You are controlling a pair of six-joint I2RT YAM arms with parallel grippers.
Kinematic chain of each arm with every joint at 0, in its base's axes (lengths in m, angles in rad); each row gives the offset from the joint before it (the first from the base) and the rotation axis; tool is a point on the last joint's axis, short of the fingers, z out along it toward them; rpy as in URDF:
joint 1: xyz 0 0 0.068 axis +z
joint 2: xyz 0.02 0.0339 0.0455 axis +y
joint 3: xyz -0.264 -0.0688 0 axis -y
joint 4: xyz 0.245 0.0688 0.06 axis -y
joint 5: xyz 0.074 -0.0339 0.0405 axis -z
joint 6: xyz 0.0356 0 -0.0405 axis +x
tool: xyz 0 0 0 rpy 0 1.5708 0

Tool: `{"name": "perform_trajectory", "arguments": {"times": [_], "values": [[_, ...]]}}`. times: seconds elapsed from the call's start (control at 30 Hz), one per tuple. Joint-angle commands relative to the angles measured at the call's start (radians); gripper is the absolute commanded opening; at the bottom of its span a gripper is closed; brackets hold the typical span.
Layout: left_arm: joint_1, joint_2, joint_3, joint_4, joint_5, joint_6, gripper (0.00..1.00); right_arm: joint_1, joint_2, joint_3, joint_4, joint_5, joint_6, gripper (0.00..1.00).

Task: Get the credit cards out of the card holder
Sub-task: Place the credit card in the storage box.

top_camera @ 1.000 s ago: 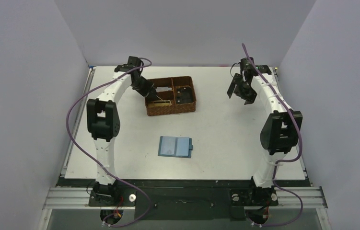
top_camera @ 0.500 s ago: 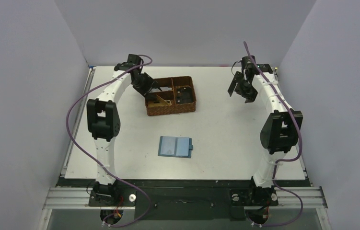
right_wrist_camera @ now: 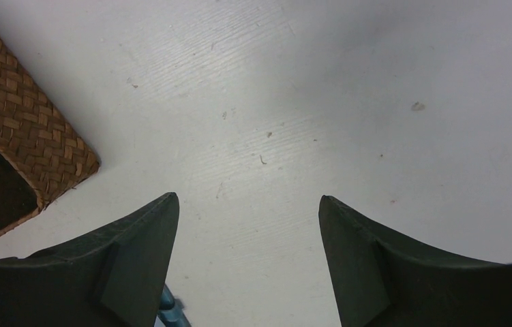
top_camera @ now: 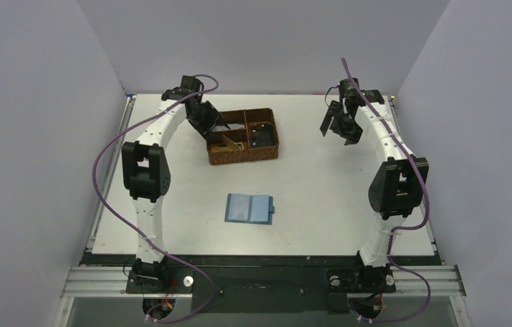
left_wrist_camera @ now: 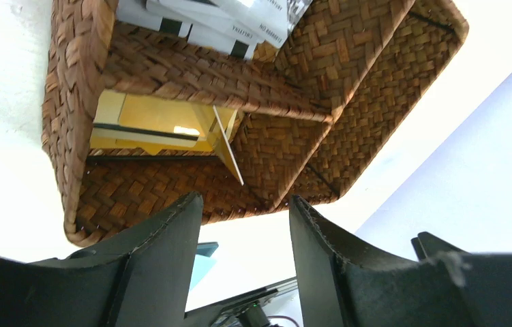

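The card holder (top_camera: 249, 208) lay opened flat on the table (top_camera: 348, 197), near and centre, well apart from both arms. Tan-gold credit cards (left_wrist_camera: 145, 117) sat in the near-left compartment of the woven basket (left_wrist_camera: 171, 68), one tilted on edge. The left gripper (left_wrist_camera: 243, 204) hung over that compartment, fingers spread and holding nothing. The right gripper (right_wrist_camera: 246, 204) hovered over the table at the far right, likewise spread.
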Motion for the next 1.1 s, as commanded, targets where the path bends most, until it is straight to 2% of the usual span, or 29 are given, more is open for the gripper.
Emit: {"name": "perform_trajectory", "arguments": {"times": [0.0,0.17,0.3,0.57,1.07], "values": [[-0.022,-0.139,-0.059,0.015,-0.032,0.078,0.48,0.041,-0.065,0.006,0.006,0.015,-0.007,0.71],[-0.04,-0.292,-0.249,0.076,-0.051,0.116,0.48,0.11,-0.125,-0.037,0.006,0.026,0.004,0.71],[-0.059,-0.441,-0.476,0.147,-0.058,0.132,0.48,0.188,-0.173,-0.082,0.013,0.026,0.021,0.71],[-0.086,-0.722,-0.822,0.3,-0.058,0.166,0.48,0.37,-0.29,-0.262,0.134,0.042,0.101,0.71],[-0.099,-0.944,-1.067,0.329,-0.08,0.234,0.47,0.767,-0.334,-0.408,0.296,0.242,0.283,0.71]]}}
